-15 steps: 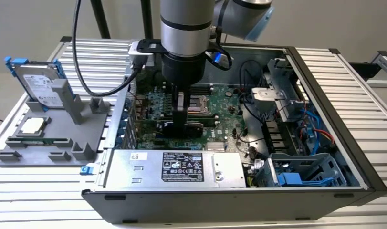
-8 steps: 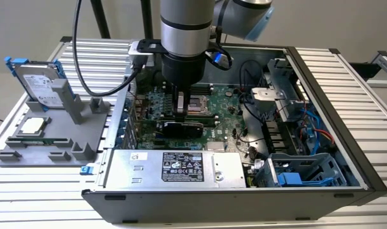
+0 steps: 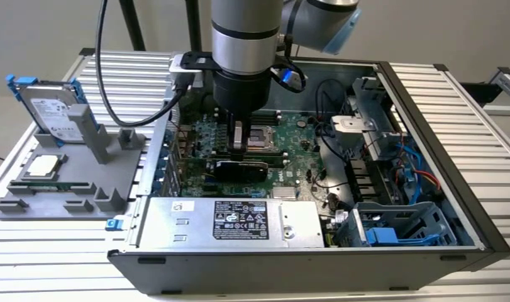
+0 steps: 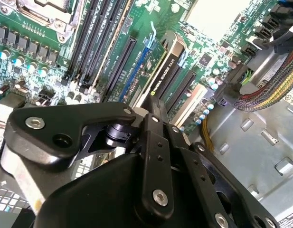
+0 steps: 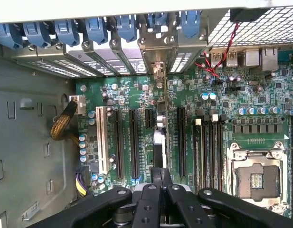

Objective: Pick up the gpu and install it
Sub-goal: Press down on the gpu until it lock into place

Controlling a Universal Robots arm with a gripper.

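While pinched between the fingers [image 4: 158,111], the gpu [image 4: 164,71] stands in the motherboard [image 5: 193,90] slot.

Open grey metal computer case [image 3: 456,207] on slatted aluminium counter [image 3: 61,251]. Thin black-cooler gpu card [image 3: 240,168] on edge on green motherboard [image 3: 301,160] inside, under gripper [image 3: 239,150]. Grey plastic parts rack [image 3: 78,182] at exterior view's left, holding upright silver hard drive [image 3: 53,110].

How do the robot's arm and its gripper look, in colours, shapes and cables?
The arm is a silver-grey cylinder with a black band and a pale blue joint cap. Black cables hang beside it. The gripper is black, with flat bolted linkage bars and silver screw heads in both wrist views.
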